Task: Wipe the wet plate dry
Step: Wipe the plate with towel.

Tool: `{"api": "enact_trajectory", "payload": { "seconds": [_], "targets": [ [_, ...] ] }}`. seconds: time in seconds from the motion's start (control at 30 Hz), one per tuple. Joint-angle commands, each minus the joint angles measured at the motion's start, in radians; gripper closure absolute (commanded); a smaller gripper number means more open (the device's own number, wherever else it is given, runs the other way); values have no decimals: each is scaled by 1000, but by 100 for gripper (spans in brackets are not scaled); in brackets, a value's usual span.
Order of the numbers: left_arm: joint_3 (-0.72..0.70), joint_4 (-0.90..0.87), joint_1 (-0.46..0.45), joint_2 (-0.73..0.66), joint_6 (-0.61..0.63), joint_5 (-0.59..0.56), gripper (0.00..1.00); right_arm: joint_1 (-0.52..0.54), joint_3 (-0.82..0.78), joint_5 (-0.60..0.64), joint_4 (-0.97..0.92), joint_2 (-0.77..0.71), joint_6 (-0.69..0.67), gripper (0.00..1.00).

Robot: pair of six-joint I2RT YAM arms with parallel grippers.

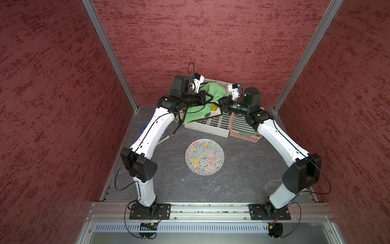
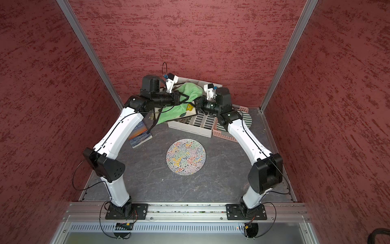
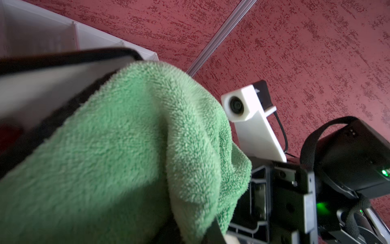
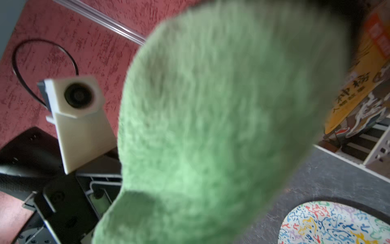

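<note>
Top views: the wiping step is in hand, above the white crate (image 1: 206, 130).
Right gripper (image 1: 221, 105) is closed, I judge on the edge of the plate (image 1: 214, 111). Left gripper (image 1: 209, 99) is closed on the green towel (image 1: 211, 90), draped over the plate between both grippers. Next move calls for rubbing the towel across the plate's face, with the plate held firmly.

We log: white slotted crate (image 1: 213, 124) at back | pink basket (image 1: 244, 136) just beside it | book (image 2: 140, 135) lying flat | round squiggle-patterned plate (image 1: 204, 156) well apart

Green towel (image 1: 212, 93), multicoloured squiggle-patterned plate (image 1: 204, 156)
</note>
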Motion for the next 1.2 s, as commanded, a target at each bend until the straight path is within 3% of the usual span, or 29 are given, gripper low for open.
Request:
{"api": "enact_trajectory", "payload": {
  "seconds": [0.0,0.17,0.27,0.4,0.57,0.7,0.8,0.93,1.17],
  "targets": [
    [-99,-169,55,-41,-27,-123,100,-66,155,11,423,-71,109,100],
    [-131,-221,191,-116,-89,-264,100,-4,96,-85,366,-96,33,100],
    [-97,-159,226,-118,-62,-179,100,94,61,-128,307,-97,-27,100],
    [-14,-58,198,-52,-52,46,100,144,41,-115,336,-80,-18,100],
    [91,-145,102,44,-12,76,100,92,190,-57,307,-29,-41,100],
    [10,-46,76,-6,-67,111,100,-15,299,46,293,4,-16,100],
    [-157,193,135,-144,-225,139,100,-119,304,105,415,17,121,100],
    [-372,671,270,-287,-585,177,100,-200,283,122,563,30,301,100],
    [-396,1250,357,-261,-1022,185,100,-209,241,100,861,89,567,100]
  ]
}}
